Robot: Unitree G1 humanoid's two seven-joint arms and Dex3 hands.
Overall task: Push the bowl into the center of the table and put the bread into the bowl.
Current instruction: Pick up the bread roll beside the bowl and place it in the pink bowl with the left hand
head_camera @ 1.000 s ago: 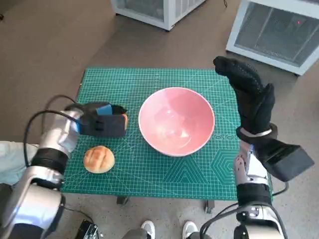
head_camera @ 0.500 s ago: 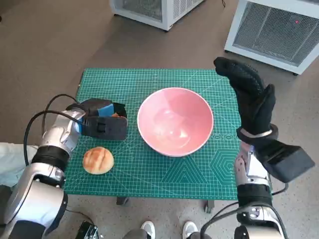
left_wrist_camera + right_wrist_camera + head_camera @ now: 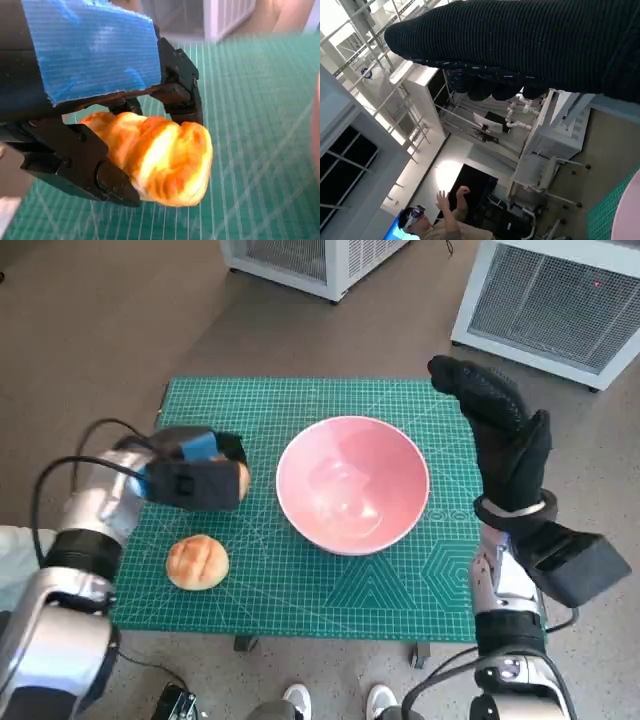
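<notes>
One bread roll (image 3: 160, 162), soft, light, crushable: left hand (image 3: 195, 480) fingers (image 3: 182, 90) pinch its middle; right hand (image 3: 505, 435) spread, empty.

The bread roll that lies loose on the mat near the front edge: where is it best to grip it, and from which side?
Probably from above, fingers closing across its widest middle. The loose roll is a low dome lying flat on the green mat, with bare mat around it. The left hand already holds another bread.

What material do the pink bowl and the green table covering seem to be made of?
Pink bowl: probably glazed ceramic or glossy plastic, since soft highlights show inside it. Green table covering: looks like a matte rubbery cutting mat, flat and printed with a fine pale grid.
</notes>
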